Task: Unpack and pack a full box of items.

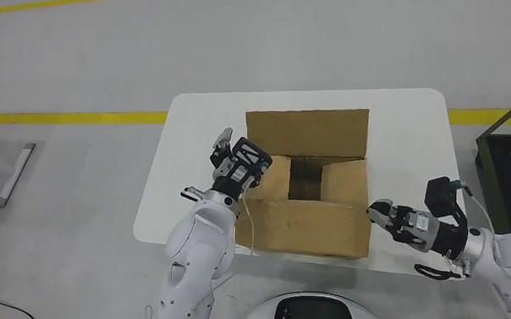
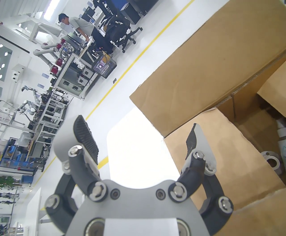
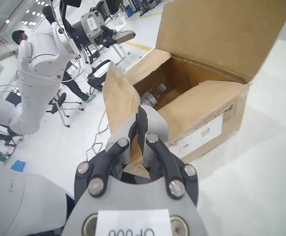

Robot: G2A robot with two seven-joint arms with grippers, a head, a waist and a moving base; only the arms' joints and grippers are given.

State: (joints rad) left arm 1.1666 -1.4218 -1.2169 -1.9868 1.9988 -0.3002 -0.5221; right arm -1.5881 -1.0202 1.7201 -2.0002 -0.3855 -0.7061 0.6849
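**Q:** Entry one, the box?

**A:** Box [image 1: 312,233]: cardboard, mid-table [image 1: 196,157], flaps open. Contents I can make out: one bottle [image 3: 154,95] lying on the bottom and a metal ring [image 2: 271,159] by the left wall. I judge nothing is unpacked yet.

**Q:** Left fingers?

**A:** Left fingers [image 2: 86,136]: spread wide, holding nothing. They sit beside the left flap [image 2: 223,154], one tip close to its outer face. I'm not certain they touch.

**Q:** Right fingers?

**A:** Right fingers [image 3: 143,118]: pressed together at the right end of the near flap [image 3: 116,93]. I cannot tell whether cardboard is pinched between them.

**Q:** Step in hand, and method?

**A:** I judge it to be clearing the flaps for access.
- Push the left flap outward past upright, so it does not spring back over the opening.
- Hold the near flap down and away.
- Enter from straight above with the left fingers wide.
- Close across the bottle's body, not its cap.
- Lift straight up, keeping off the flap edges, which could snag the bottle or drag the box.
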